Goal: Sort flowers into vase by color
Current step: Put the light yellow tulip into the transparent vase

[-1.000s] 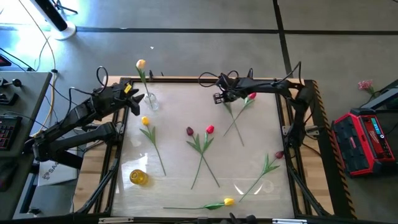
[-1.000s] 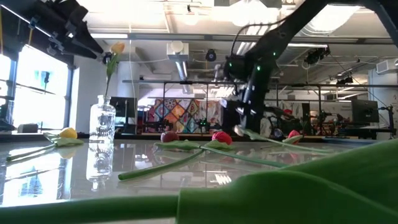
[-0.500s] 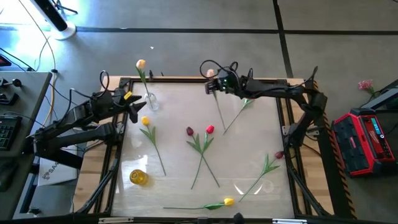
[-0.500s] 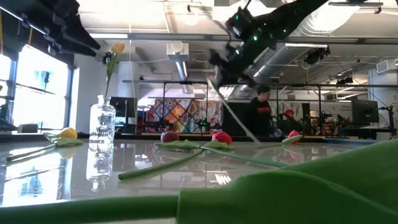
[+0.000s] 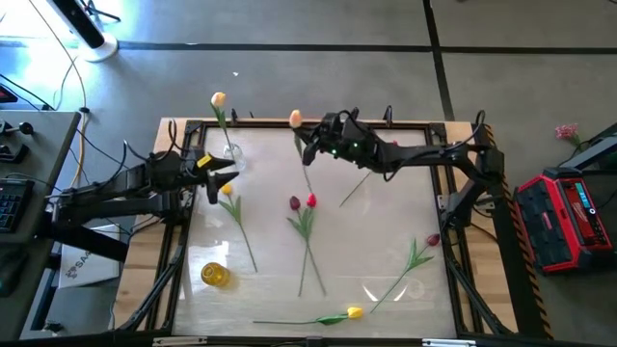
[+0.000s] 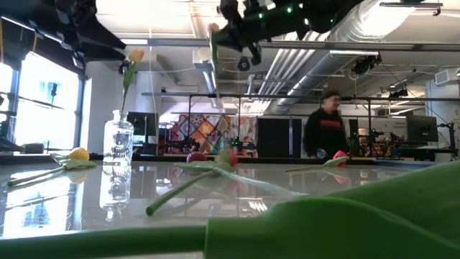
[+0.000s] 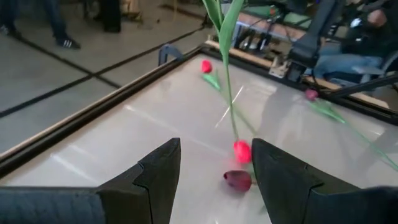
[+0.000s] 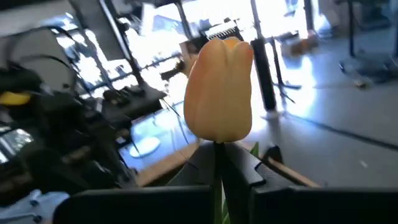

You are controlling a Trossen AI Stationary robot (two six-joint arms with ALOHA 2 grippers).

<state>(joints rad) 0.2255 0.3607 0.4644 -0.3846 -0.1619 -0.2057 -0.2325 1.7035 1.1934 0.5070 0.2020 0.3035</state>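
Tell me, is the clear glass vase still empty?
No, one tulip with a yellow head already stands in the glass vase at the table's far left corner.

a red toolbox (image 5: 564, 222) sits right of the table; a person (image 6: 325, 133) stands behind.

light: bright daylight from window (image 6: 43, 93) | glare: streaks on table (image 5: 386, 289) beside window | blur: peach tulip (image 8: 219, 90) sharp, background soft
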